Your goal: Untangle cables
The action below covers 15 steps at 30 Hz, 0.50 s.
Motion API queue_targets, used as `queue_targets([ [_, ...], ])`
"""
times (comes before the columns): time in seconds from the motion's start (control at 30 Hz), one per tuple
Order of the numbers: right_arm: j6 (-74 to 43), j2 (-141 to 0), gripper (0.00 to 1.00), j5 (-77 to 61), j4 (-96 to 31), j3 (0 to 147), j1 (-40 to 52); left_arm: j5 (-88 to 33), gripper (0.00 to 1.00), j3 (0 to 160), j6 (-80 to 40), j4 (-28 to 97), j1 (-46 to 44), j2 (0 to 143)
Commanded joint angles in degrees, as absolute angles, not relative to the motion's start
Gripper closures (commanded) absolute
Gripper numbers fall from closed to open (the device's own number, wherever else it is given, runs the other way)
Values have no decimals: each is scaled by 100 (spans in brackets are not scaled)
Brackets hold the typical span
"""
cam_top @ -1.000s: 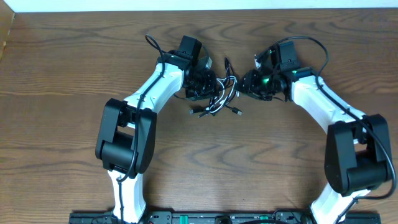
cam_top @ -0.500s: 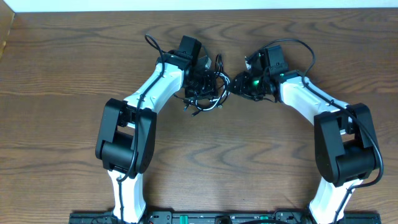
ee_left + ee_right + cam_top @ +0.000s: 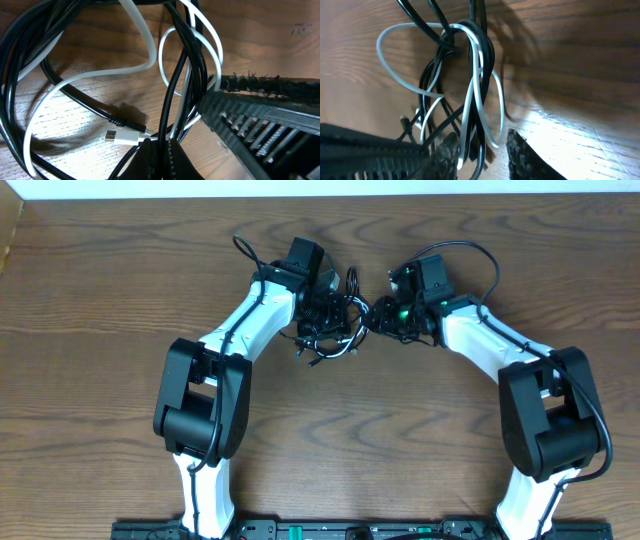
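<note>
Right wrist — tangled cables (image 3: pixel 470 91) pass between parted fingers (image 3: pixel 521 156).

Overhead camera hangs high above the table (image 3: pixel 100 380), staring down, with most of both arms in its frame. Left wrist camera looks out along the left gripper (image 3: pixel 157 152), tight on the cables (image 3: pixel 151 50) just ahead of its tips. Right wrist camera does the same along the right gripper (image 3: pixel 482 155), and all three views meet on that tangle between the two grippers.
</note>
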<state>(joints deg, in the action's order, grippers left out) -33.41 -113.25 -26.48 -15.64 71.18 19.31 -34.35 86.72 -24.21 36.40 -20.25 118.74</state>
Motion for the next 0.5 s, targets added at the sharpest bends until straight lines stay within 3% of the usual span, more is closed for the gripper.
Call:
queue_targets([
  [0.0, -3323, -11594, 75, -2193, -1444, 7148, 2130, -3382, 93, 8646, -2432, 3667, -1990, 11907],
  [0.17, -3369, -11867, 99, -2191, -1326, 7148, 2152, -3382, 93, 8646, -2429, 3706, -1988, 11907],
  [0.47, -3052, -10757, 99, -2311, -1765, 7155, 1745, -3468, 93, 8663, -1529, 3734, -1870, 11850],
])
